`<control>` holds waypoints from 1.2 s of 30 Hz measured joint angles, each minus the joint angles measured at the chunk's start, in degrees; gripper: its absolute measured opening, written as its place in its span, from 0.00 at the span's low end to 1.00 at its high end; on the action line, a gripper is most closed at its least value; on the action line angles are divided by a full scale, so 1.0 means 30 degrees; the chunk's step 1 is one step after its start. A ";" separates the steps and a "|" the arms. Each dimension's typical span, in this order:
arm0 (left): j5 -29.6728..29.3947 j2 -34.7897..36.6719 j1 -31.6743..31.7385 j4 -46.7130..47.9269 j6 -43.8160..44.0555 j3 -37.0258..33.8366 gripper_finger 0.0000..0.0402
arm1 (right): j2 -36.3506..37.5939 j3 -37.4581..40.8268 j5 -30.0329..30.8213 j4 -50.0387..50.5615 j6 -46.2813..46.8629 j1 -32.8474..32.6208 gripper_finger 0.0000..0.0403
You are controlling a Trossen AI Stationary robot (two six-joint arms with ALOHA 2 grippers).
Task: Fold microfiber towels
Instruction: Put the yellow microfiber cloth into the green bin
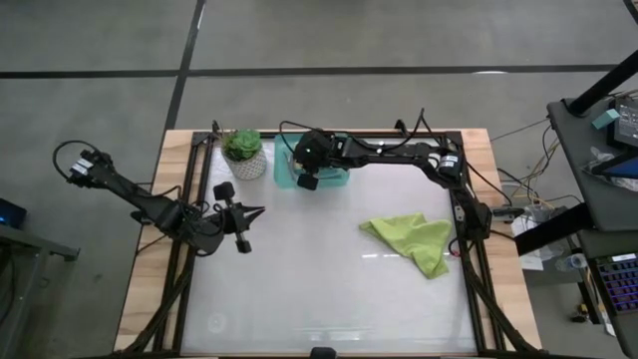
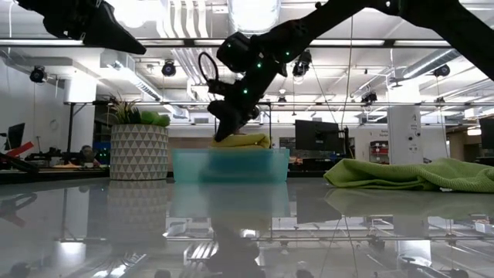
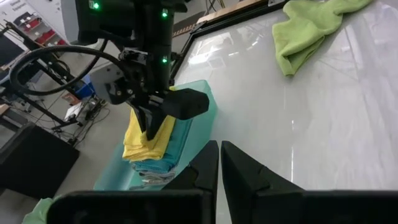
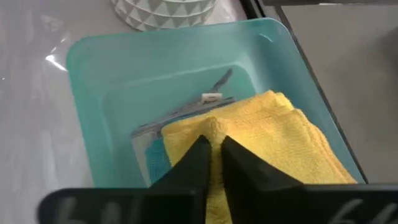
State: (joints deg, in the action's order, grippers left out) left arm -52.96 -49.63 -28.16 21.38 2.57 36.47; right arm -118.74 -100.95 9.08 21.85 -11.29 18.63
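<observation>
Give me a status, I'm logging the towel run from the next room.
Right gripper shut on yellow towel in teal tray. Left gripper shut, waiting at table's left. Lime green towel lies unfolded on table. Nothing in the way.

teal tray (image 1: 283,172) partly hidden under right arm, towels beneath yellow towel (image 4: 273,143) clearly visible

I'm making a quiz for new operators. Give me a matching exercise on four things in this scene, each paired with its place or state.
Things:
1. yellow towel
2. lime green towel
3. potted plant
4. left gripper

Places or states:
a. crumpled on the open table
b. shut, idle over the table's left side
c. folded in the teal tray, pinched by the right gripper
d. standing beside the tray

Pairs: 1-c, 2-a, 3-d, 4-b
</observation>
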 joint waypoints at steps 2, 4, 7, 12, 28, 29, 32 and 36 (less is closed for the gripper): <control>-0.0004 0.0000 0.0000 -0.0026 0.0000 0.0000 0.01 | 0.0006 0.0000 0.0009 -0.0263 0.0361 0.0007 0.03; -0.0004 -0.0025 0.0000 -0.0040 0.0000 0.0000 0.01 | 0.0078 0.0000 -0.0006 -0.0524 0.0719 0.0000 0.03; -0.0004 -0.0080 0.0000 -0.0032 -0.0007 0.0000 0.01 | 0.0131 0.0000 -0.0032 -0.0632 0.0910 -0.0007 0.02; -0.0004 -0.0080 0.0000 -0.0007 -0.0007 0.0000 0.01 | -0.0291 0.0101 -0.0151 -0.0774 0.1273 -0.0080 0.03; -0.0004 -0.0273 0.0015 -0.0629 0.0015 0.0000 0.01 | 0.1359 0.0044 -0.1178 0.1962 0.1437 -0.0359 0.43; -0.0004 -0.0357 0.0015 -0.0847 0.0013 0.0000 0.01 | 0.1746 0.0108 -0.1172 0.2494 0.1322 -0.0463 0.45; -0.0006 -0.0607 0.0015 -0.1460 0.0002 -0.0005 0.01 | 0.3019 0.0782 -0.1172 0.3623 0.1267 -0.0802 0.48; 0.0531 -0.1147 0.0071 -0.2321 0.0155 -0.0007 0.01 | 0.5397 0.3523 -0.1164 0.2380 0.1193 -0.1467 0.48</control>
State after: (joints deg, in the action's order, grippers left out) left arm -51.37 -53.07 -27.95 14.41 3.03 36.45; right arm -102.55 -90.38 5.58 28.99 -7.71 14.23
